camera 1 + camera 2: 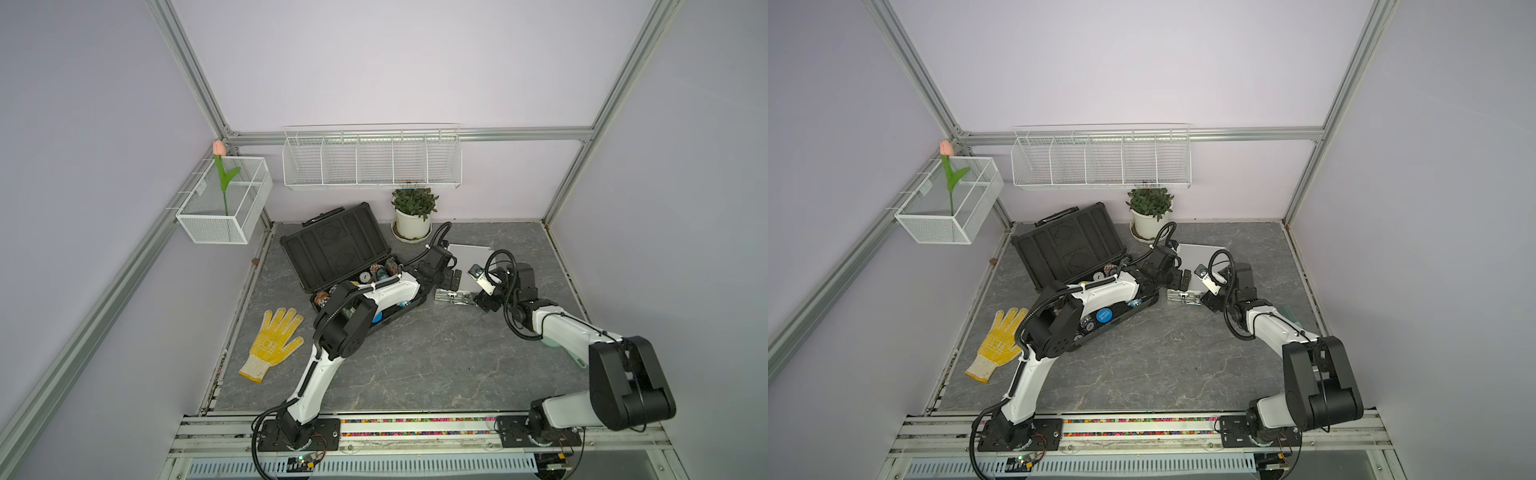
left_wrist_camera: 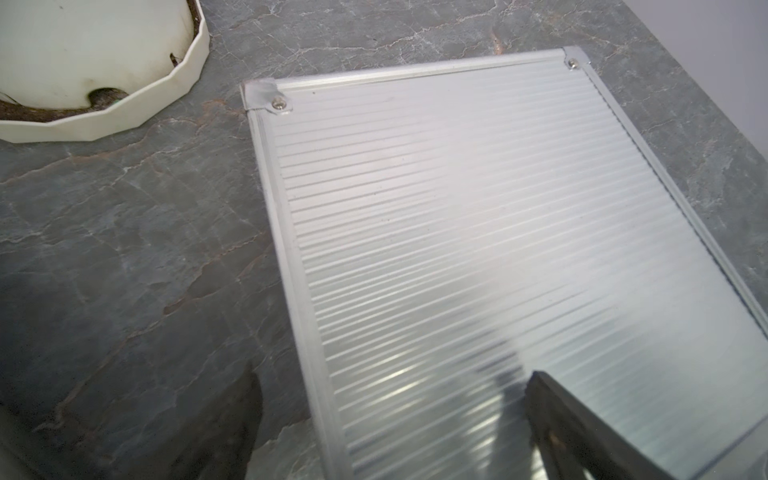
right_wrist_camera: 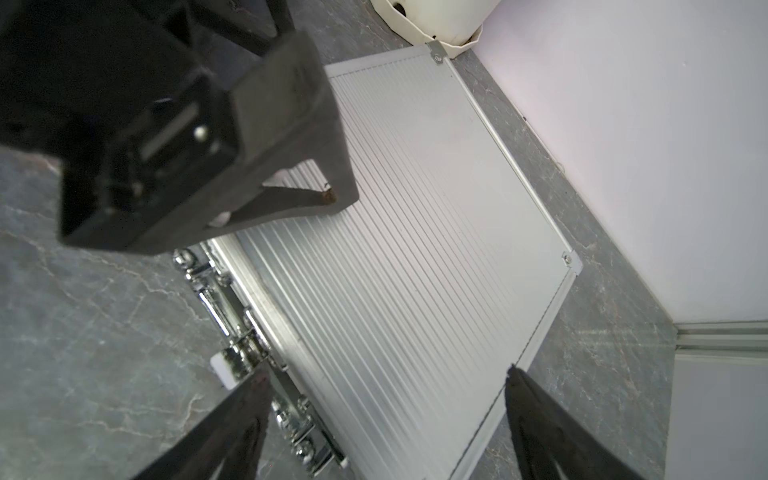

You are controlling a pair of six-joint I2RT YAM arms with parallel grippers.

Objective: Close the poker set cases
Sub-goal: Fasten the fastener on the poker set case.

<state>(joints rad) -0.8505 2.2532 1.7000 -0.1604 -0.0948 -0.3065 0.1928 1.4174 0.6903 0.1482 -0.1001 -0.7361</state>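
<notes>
The larger dark-grey poker set case (image 1: 336, 245) (image 1: 1067, 249) stands open at the back left, its lid propped up and chips showing along the tray. To its right the silver case (image 1: 467, 253) (image 1: 1200, 253) (image 2: 478, 249) (image 3: 415, 270) lies with its ribbed lid down flat and its chrome latches (image 3: 232, 316) facing the front. My left gripper (image 1: 451, 280) (image 2: 395, 395) hangs open over the silver case's left edge, one finger over the lid and one over the table. My right gripper (image 1: 484, 301) (image 3: 386, 374) is open above the case's front right corner and holds nothing.
A potted plant (image 1: 413, 216) in a white pot (image 2: 83, 62) stands just behind the silver case. A yellow glove (image 1: 274, 340) lies front left. White wire baskets (image 1: 372, 160) (image 1: 226, 203) hang on the walls, one holding a tulip. The back wall (image 3: 623, 145) runs close by the silver case.
</notes>
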